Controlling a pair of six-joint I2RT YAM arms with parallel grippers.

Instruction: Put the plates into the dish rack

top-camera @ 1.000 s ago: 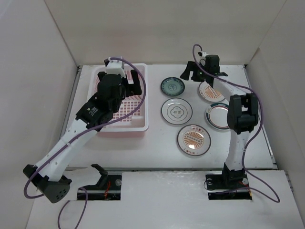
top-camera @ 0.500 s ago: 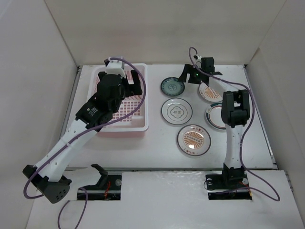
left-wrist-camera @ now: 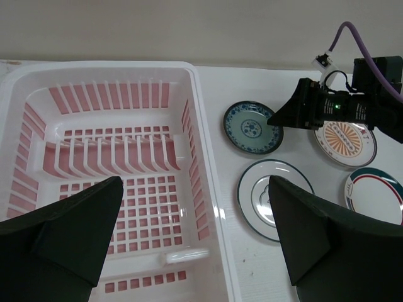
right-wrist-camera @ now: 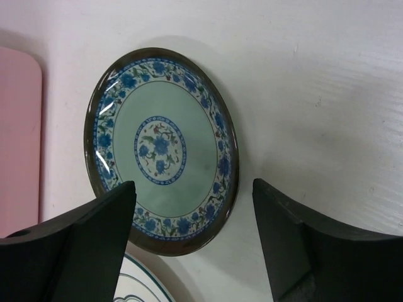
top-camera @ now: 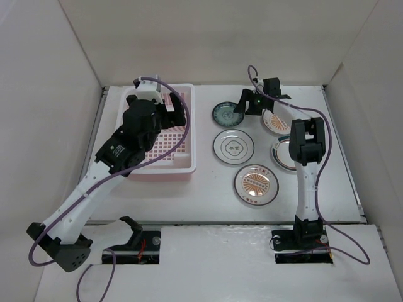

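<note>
Dark-rimmed round plate with a pale green centre and blue flower border [right-wrist-camera: 162, 151], flat on the white tabletop [top-camera: 208, 195], just right of the rectangular pale pink-white plastic dish rack [left-wrist-camera: 119, 94] with its lattice floor. Just in front of it, a white round plate with grey rings [top-camera: 233, 146]; nearer still, an orange sunburst plate [top-camera: 256, 184]. Further right, a second orange sunburst plate [left-wrist-camera: 346, 143] and a pale plate with a coloured rim [left-wrist-camera: 378, 195], both partly under the right arm. All five outside the rack. Right gripper [right-wrist-camera: 192, 184] low over the green plate, jaws spread to either side of its right rim; contact impossible to tell. Left gripper [left-wrist-camera: 195, 182] above the rack, jaws spread wide.
</note>
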